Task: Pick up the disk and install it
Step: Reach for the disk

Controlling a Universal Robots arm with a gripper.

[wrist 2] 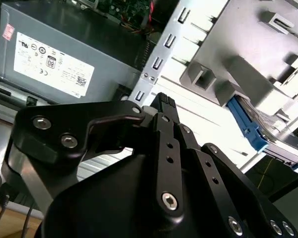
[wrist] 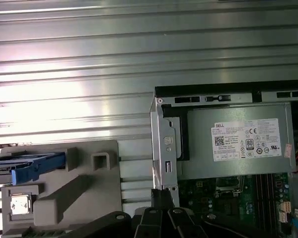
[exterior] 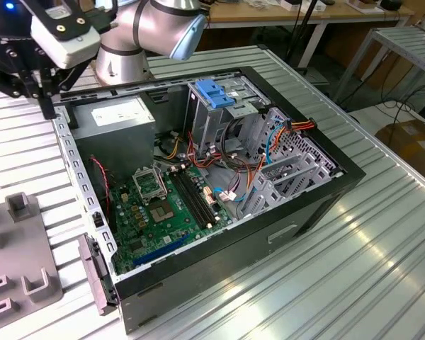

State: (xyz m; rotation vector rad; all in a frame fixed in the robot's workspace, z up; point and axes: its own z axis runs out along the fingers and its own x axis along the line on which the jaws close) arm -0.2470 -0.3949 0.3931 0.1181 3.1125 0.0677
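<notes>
Ribbed silver aluminium table slats (exterior: pixel 382 234) carry a black desktop computer case (exterior: pixel 319 205) that lies on its side with its panel off. Inside it are a green motherboard (exterior: pixel 156 205), a grey boxy power supply with a white label (exterior: pixel 120 120) and a metal drive cage topped by a bright blue plastic latch (exterior: pixel 216 92), with bundles of coloured cables between the cage and the far wall. At the exterior view's left a light grey moulded fixture block (exterior: pixel 7 269) sits on the table just beside the case. The silver-grey robot arm (exterior: pixel 149 28) reaches in from behind the case. Its black two-finger gripper (wrist 2: pixel 164 101) hangs above the perforated metal rim of the case at the power-supply corner, between the fixture and the case interior. The jaws are drawn together, fingertip pads meeting, with nothing between them. The disk (wrist: pixel 35 167), a flat grey metal hard drive in a bright blue plastic carrier bracket, lies on the grey fixture outside the case. It is well apart from the gripper and untouched, and in both wrist views its blue edge juts from the fixture's raised posts.
</notes>
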